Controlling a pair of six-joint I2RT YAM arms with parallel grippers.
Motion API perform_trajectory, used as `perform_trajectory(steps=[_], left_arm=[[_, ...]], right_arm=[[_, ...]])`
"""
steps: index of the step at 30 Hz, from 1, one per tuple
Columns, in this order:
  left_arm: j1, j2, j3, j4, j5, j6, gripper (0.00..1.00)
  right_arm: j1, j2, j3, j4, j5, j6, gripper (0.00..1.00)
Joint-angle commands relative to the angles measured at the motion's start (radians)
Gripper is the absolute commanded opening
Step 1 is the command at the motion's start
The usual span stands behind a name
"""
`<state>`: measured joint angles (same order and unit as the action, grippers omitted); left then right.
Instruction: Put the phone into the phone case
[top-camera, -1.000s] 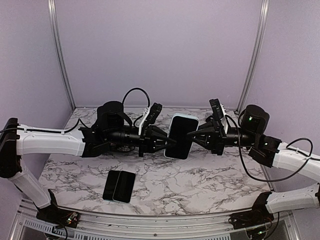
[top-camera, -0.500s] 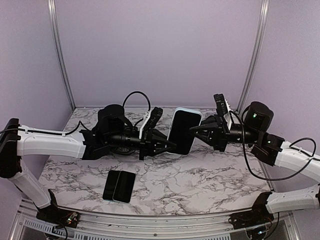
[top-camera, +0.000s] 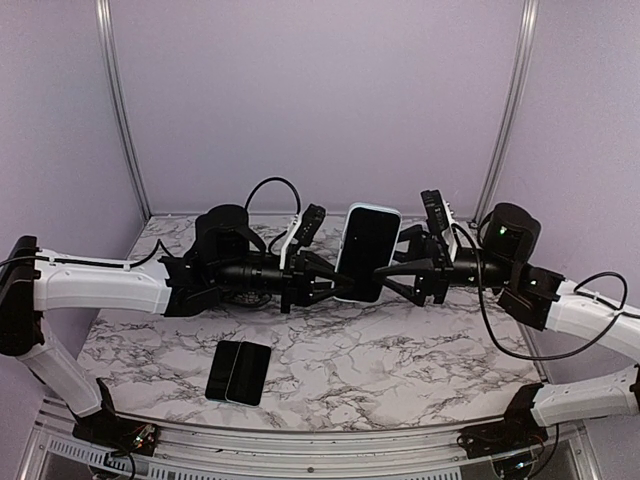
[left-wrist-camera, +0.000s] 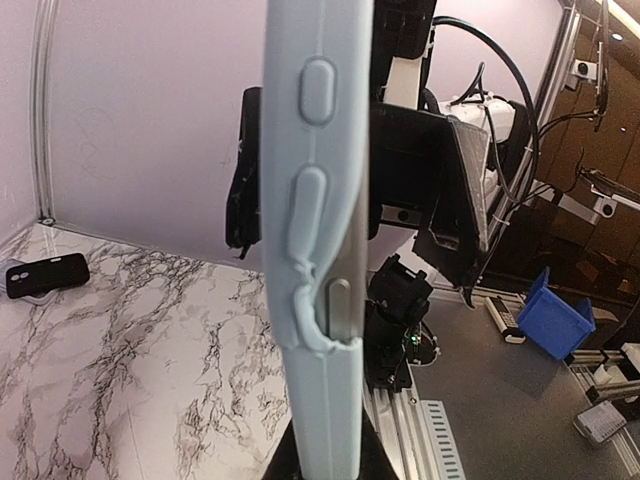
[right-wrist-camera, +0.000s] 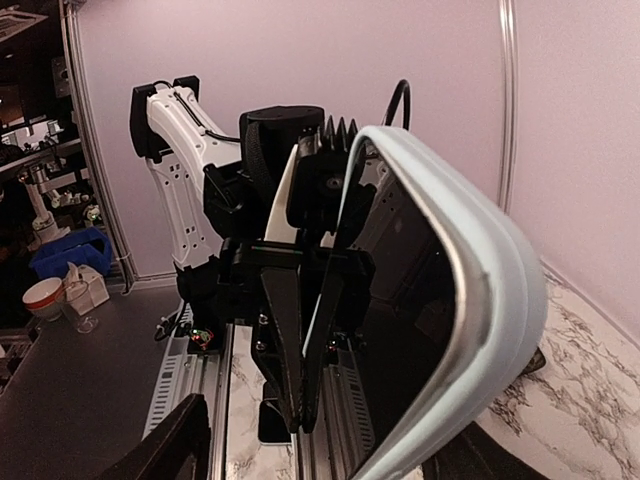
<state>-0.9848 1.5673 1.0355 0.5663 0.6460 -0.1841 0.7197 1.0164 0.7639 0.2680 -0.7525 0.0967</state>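
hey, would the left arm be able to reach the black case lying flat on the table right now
Probably not yet. The left gripper is shut on the phone, held upright in midair. The black case lies unobstructed near its base.

Phone held upright by left arm, above tabletop.
The phone (top-camera: 366, 252), in its pale phone case (top-camera: 371, 210), is gripped by left hand (top-camera: 335, 283). Two dark cases (top-camera: 240, 372) lie on the tabletop (top-camera: 400, 350).

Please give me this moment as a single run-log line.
phone upright above table, partly in pale blue case | left hand gripping its left edge | right hand open at its right edge | two dark cases on marble table
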Motion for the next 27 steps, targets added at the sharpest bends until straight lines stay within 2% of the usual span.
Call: perform_trajectory(steps=[1, 4, 11, 13, 15, 23, 27], left_arm=[[-0.001, -0.069, 0.037, 0.111, -0.021, -0.022, 0.00], [-0.001, -0.074, 0.038, 0.116, -0.018, -0.025, 0.00], [-0.001, -0.080, 0.037, 0.127, -0.022, -0.029, 0.00], [-0.002, -0.079, 0.037, 0.130, -0.021, -0.030, 0.00], [-0.001, -0.074, 0.037, 0.130, -0.022, -0.029, 0.00], [-0.001, -0.079, 0.020, 0.132, -0.045, -0.003, 0.00], [-0.002, -0.080, 0.012, 0.132, -0.040, 0.003, 0.00]], right_arm=[[0.004, -0.001, -0.015, -0.002, -0.014, -0.009, 0.68], [0.004, -0.002, -0.040, 0.017, -0.022, -0.001, 0.62], [0.003, 0.023, -0.071, 0.053, -0.035, 0.019, 0.35], [0.003, 0.033, -0.065, 0.062, -0.047, 0.023, 0.23], [0.004, 0.039, -0.049, 0.047, -0.061, 0.011, 0.01], [0.004, 0.030, -0.010, -0.028, -0.039, -0.016, 0.00], [0.002, 0.010, 0.000, -0.054, -0.020, -0.027, 0.36]])
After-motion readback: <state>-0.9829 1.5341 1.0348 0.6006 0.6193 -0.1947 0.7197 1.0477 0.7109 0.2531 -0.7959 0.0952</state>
